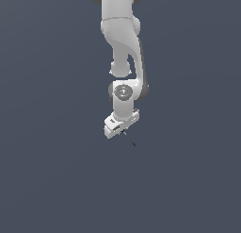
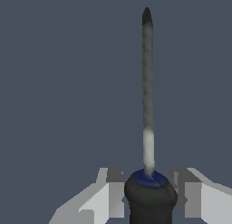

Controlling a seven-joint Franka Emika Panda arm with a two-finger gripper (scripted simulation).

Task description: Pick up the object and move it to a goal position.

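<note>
Exterior view: one white Panda arm [image 1: 123, 48] is seen hanging from the upper edge of the frame over a plain dark grey-blue ground [image 1: 47, 180]. The wrist is bent so that the gripper [image 1: 121, 130] is tipped down and toward the exterior view's right. A thin black rod [image 1: 128, 138], the object, is seen sticking out from under the gripper, slanted down toward the exterior view's right, with its fine tip pointing away from the fingers. At this scale it is only a hairline, so its contact with the fingers cannot be confirmed from this view alone.

Wrist view: the object [image 2: 147, 105] is shown much larger. A thick black handle end with a blue collar is seated between the two pale fingers [image 2: 106, 196], and a slim grey shaft runs straight out from it, ending in a dark pointed tip. One finger is seen on each side of the handle, each just beside it and apparently touching; the jaws are drawn in narrowly around the handle, so the object appears to be clamped. The lower part of the handle is cut off by the frame edge. Whether the shaft is clear of the ground is hard to tell, since no shadow or contact line is visible in either view. Behind the shaft only flat grey-blue ground [image 2: 54, 82] is shown.
</note>
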